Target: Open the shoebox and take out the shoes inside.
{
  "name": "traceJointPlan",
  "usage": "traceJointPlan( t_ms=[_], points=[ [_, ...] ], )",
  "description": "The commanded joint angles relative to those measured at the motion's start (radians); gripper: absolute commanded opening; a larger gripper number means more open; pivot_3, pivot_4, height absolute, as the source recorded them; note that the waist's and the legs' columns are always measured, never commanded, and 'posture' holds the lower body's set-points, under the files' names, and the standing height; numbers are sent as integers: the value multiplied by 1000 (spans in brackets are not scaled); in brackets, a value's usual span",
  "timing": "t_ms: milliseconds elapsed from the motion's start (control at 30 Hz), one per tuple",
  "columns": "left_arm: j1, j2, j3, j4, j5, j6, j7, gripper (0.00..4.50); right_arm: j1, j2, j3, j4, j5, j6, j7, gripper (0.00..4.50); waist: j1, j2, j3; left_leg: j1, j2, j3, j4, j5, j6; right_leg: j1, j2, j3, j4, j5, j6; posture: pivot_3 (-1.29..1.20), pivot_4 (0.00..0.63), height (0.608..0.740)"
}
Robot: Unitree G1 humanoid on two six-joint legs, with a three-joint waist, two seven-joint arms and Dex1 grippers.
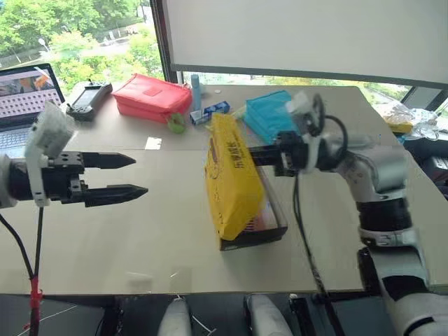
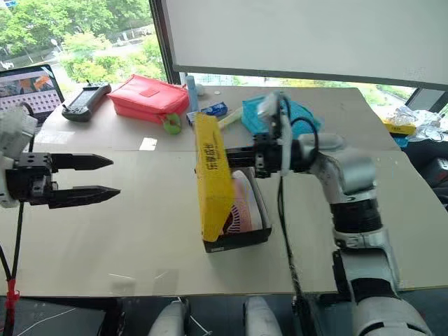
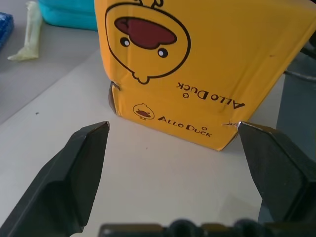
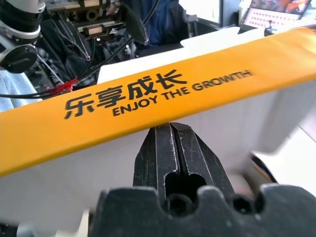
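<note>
Seen from the head, the rectangular cardboard shoebox with a yellow hinged lid and black base (image 2: 225, 210) sits mid-table on the pale table (image 2: 140, 231), its lid standing nearly upright. Inside the white interior lies a pair of pink slip-on shoes with pale soles (image 2: 245, 203). The right hand (image 2: 234, 157) reaches in level from the right, its black fingers pressed together with their tips against the inner face of the raised lid. The left hand (image 1: 136, 176) hovers well left of the box, fingers spread and holding nothing. Behind are a red fabric pouch (image 1: 150, 96), a turquoise pouch (image 1: 269, 112) and a laptop (image 1: 21, 98).

The left wrist view faces the lid's cartoon duck, framed between its two spread fingers (image 3: 74, 173).

The right wrist view has its clenched fingers (image 4: 180, 158) against the lid's white underside, beneath the yellow lettered edge.
</note>
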Motion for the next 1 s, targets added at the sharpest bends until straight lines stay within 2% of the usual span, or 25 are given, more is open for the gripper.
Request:
traceJointPlan(
  t_ms=[33,133,233,367,433,500,533,600,633,800,900,967,1000],
  points=[
    [-61,82,87,19,-74,44,-13,4467,-42,100,97,20,-63,-53,-80,0,0,0,0,-1,0,0,0,0,0,-1,0,0,0,0,0,0,150,726],
    [-83,126,111,26,-116,69,-20,4467,-73,127,176,112,-175,-173,-99,0,8,1,0,-3,0,0,1,0,0,-1,0,0,0,1,1,0,150,726],
    [-101,143,110,23,-146,72,-5,4467,-110,118,187,166,-218,-224,-99,0,17,1,0,-4,0,0,1,0,0,-2,0,0,-1,0,1,0,150,726],
    [-67,133,92,-15,-149,58,7,4467,-195,14,102,186,-204,-188,-71,0,24,1,1,-5,1,0,0,0,0,-3,1,0,0,1,2,0,150,726],
    [-15,132,68,-45,-104,22,-6,4467,-219,-67,95,167,-200,-163,-24,0,26,1,1,-6,2,0,0,0,0,-4,2,0,0,2,3,0,150,726],
    [32,130,34,-70,-58,-23,-14,4500,-218,-167,126,124,-207,-155,70,588,29,1,1,-6,2,0,-1,0,0,-4,2,-1,-1,1,3,0,150,726],
    [48,126,4,-78,-30,-57,-14,4500,-200,-229,156,87,-230,-178,119,747,31,1,1,-6,2,0,-1,0,0,-4,2,-1,-1,1,3,0,150,726],
    [47,114,-41,-78,-8,-96,-9,4500,-169,-307,200,23,-256,-197,180,1491,31,1,1,-6,3,0,-1,0,-1,-4,3,-1,-1,0,1,0,150,726],
    [37,108,-65,-75,1,-116,-8,4500,-155,-332,216,-4,-262,-199,202,1684,30,1,1,-6,3,0,-1,-1,-1,-5,4,-1,-1,0,1,0,150,726],
    [-7,89,-155,-50,40,-181,-16,4500,-116,-372,288,-26,-349,-255,223,3436,14,1,1,-6,5,1,0,0,-1,-8,5,0,1,1,-1,0,150,726],
    [-16,76,-182,-52,44,-194,-13,4500,-134,-319,278,62,-393,-234,134,4487,11,2,1,-6,5,1,1,0,-1,-8,5,1,1,2,-2,0,150,726],
    [-18,65,-189,-57,45,-197,-7,4500,-148,-286,263,98,-450,-178,17,4487,10,2,1,-6,5,1,2,0,-1,-7,5,1,1,2,-2,0,150,726],
    [-13,60,-189,-58,48,-199,-6,4500,-177,-297,280,97,-464,-63,15,4487,10,2,1,-6,5,1,3,0,-1,-7,5,1,1,2,-2,0,150,726]
  ],
)
